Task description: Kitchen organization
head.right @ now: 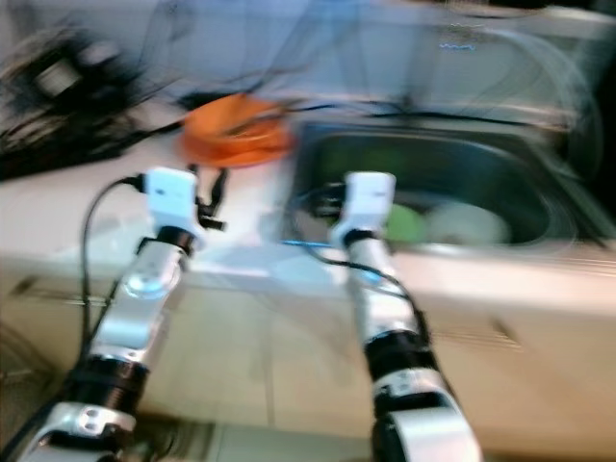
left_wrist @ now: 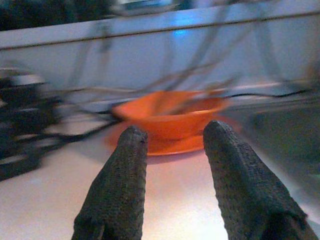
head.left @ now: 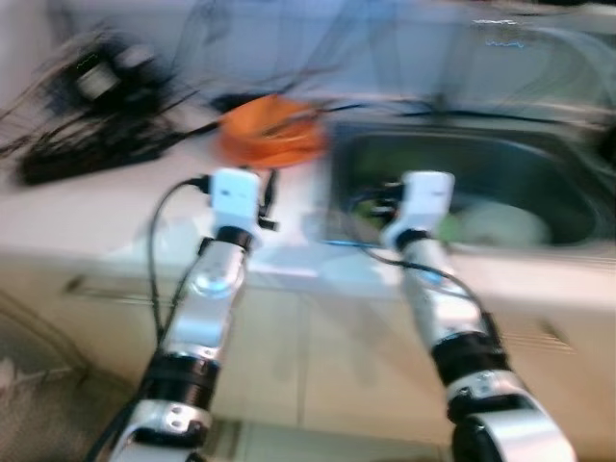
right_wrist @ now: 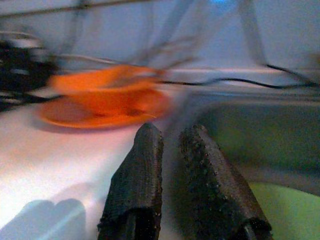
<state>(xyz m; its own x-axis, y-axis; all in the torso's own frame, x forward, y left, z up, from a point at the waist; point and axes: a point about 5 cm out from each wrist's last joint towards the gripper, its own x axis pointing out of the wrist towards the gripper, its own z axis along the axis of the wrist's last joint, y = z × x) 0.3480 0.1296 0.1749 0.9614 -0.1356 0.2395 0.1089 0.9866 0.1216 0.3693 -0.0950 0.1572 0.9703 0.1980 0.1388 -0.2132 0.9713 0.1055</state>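
1. Blur smears both eye views, so fine detail is hard to read.
2. An orange plastic bowl [left_wrist: 170, 116] sits on a flat orange plate [left_wrist: 165, 144] of the same shade; something thin lies across the bowl's rim, too blurred to name.
3. Bowl and plate stand toward the back edge of the white counter [head.left: 87, 217], just beside the left rim of the steel sink [head.left: 539, 168].
4. Inside the sink lie a pale round dish [head.left: 500, 226] and something light green [right_wrist: 287, 212] near its front wall.
5. A tangle of black cables and devices [head.left: 87, 115] covers the counter's back left corner, and one black cable runs along the back edge behind the sink.
6. The left gripper [left_wrist: 172, 150] hovers over the counter in front of the bowl, its two black fingers spread apart with nothing between them.
7. The right gripper [right_wrist: 172, 145] is above the sink's left rim, its fingers nearly together with a narrow gap and holding nothing.
8. Pale cabinet fronts [head.left: 318, 346] run below the counter's front edge, and a light wall rises behind it.
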